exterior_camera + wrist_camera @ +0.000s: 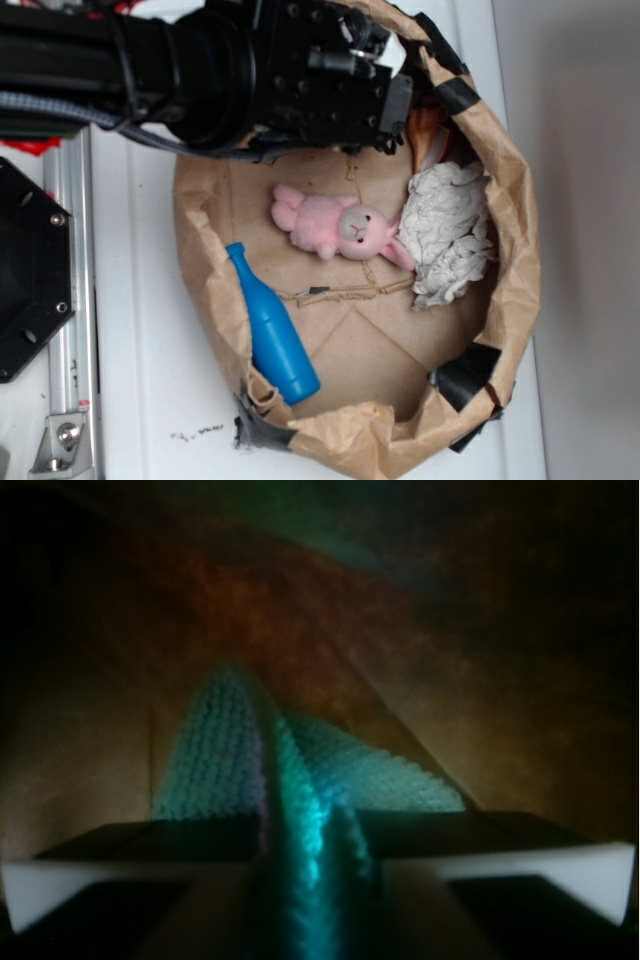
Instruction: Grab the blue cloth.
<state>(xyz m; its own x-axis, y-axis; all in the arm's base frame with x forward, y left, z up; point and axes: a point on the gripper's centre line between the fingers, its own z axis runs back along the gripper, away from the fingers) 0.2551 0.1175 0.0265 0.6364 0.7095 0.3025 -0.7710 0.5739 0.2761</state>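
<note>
Risk: thin pinch | hand [315, 880] clenched on one ridge of blue cloth [300, 770], at twelve o'clock inside paper bag [515, 300] | I judge the fold could slip free when lifted, or snag the wall.

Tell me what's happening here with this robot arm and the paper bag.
The robot arm reaches into the top of a brown paper bag lying open on a white surface. Its wrist camera shows the blue cloth bunched up between the fingers of the gripper, which look closed on a fold of it. The outside view hides the cloth behind the arm. A pink plush bunny, a blue plastic bottle and a white crumpled wad lie untouched in the bag.
</note>
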